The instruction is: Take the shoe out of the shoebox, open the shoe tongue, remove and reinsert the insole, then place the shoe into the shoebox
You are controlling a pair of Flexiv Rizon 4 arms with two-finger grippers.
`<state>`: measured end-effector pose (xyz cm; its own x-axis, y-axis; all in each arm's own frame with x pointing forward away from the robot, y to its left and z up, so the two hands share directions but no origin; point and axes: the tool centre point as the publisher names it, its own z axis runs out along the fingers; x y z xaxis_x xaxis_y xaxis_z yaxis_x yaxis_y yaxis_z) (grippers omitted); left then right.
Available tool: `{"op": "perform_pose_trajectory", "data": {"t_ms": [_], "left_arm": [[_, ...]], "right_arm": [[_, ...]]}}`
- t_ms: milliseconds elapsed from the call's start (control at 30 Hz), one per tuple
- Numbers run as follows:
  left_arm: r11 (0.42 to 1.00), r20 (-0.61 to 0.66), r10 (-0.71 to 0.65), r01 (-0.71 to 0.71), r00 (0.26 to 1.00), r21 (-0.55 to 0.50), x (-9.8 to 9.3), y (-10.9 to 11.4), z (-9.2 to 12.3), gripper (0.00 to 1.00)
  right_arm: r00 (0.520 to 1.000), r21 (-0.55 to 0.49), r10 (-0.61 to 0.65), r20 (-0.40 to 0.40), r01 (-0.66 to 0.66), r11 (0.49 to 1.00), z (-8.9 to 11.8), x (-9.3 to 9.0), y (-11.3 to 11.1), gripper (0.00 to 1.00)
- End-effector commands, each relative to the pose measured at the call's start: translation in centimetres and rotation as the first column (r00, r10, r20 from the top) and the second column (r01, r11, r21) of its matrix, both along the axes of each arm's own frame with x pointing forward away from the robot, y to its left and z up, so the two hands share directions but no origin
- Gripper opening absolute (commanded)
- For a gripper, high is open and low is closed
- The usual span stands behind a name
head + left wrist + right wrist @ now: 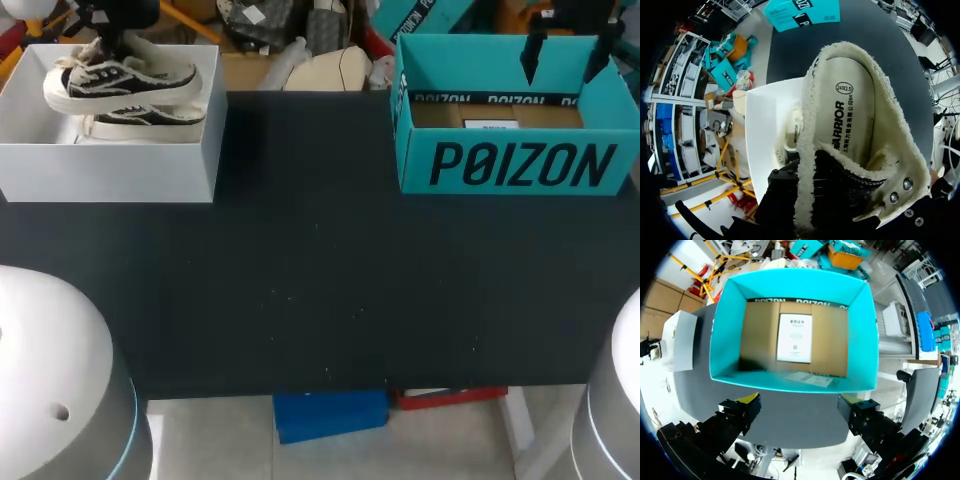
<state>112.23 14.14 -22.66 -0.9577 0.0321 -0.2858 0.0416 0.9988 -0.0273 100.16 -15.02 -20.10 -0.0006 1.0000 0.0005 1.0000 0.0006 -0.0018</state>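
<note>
A black table (320, 290) carries two boxes. A white box (110, 170) sits on it below the left gripper (112, 35), at one far corner. A teal box (790, 385) stands open-topped just ahead of the right gripper (800, 407), well apart from the white one.

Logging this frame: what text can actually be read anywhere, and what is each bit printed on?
"POIZON": front wall of the teal box, big black letters.
"POIZON", repeated: black strip inside its back wall.
"240(2.5)": in an oval on the insole of the shoe.
"WARRIOR": same insole, first letter partly hidden.
Chinese line beside it: roughly "上海回力鞋业有限公司".
White label in the teal box: too small.
</note>
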Motion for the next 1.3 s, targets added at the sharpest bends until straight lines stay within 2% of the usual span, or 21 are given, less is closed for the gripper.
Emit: {"op": "perform_pose_trajectory", "data": {"t_ms": [33,200,300,433,600,700,900,1133,1300], "left_arm": [[0.999,0.032,0.007,-0.008,0.999,0.034,-7.1,-3.7,9.5,0.0],[0.999,0.045,-0.031,0.029,0.998,0.044,-12.2,-9.1,11.2,0.0],[0.999,0.041,-0.031,0.029,0.999,0.042,-15.0,-12.1,11.1,0.0],[0.999,0.004,-0.026,0.026,1.0,0.036,-18.5,-16.1,9.5,0.0],[0.999,-0.032,-0.026,0.027,0.999,0.045,-21.8,-19.5,7.2,0.0],[0.998,-0.077,-0.037,0.041,0.996,0.055,-23.5,-21.3,5.0,0.0],[0.998,-0.148,-0.001,0.01,0.989,0.062,-25.4,-23.4,0.9,0.0],[0.997,-0.194,-0.035,0.046,0.98,0.056,-26.0,-26.0,-3.6,0.0],[0.996,-0.211,-0.052,0.066,0.976,0.061,-26.1,-26.9,-6.6,0.0]], "right_arm": [[1.0,-0.001,0.0,0.0,0.0,1.0,0.1,0.0,0.0,1.0],[1.0,-0.001,0.0,0.0,0.0,1.0,0.1,0.0,0.0,1.0],[1.0,-0.001,0.0,0.0,0.0,1.0,0.1,0.0,0.0,1.0],[1.0,-0.001,0.0,0.0,0.0,1.0,0.1,0.0,0.0,1.0],[1.0,-0.001,0.0,0.0,0.0,1.0,0.1,0.0,0.0,1.0],[1.0,-0.001,0.0,0.0,0.0,1.0,0.1,0.0,0.0,1.0],[1.0,-0.001,0.0,0.0,0.0,1.0,0.1,0.0,0.0,1.0],[1.0,-0.001,0.0,0.0,0.0,1.0,0.1,0.0,0.0,1.0],[1.0,-0.001,0.0,0.0,0.0,1.0,0.1,0.0,0.0,1.0]]}}
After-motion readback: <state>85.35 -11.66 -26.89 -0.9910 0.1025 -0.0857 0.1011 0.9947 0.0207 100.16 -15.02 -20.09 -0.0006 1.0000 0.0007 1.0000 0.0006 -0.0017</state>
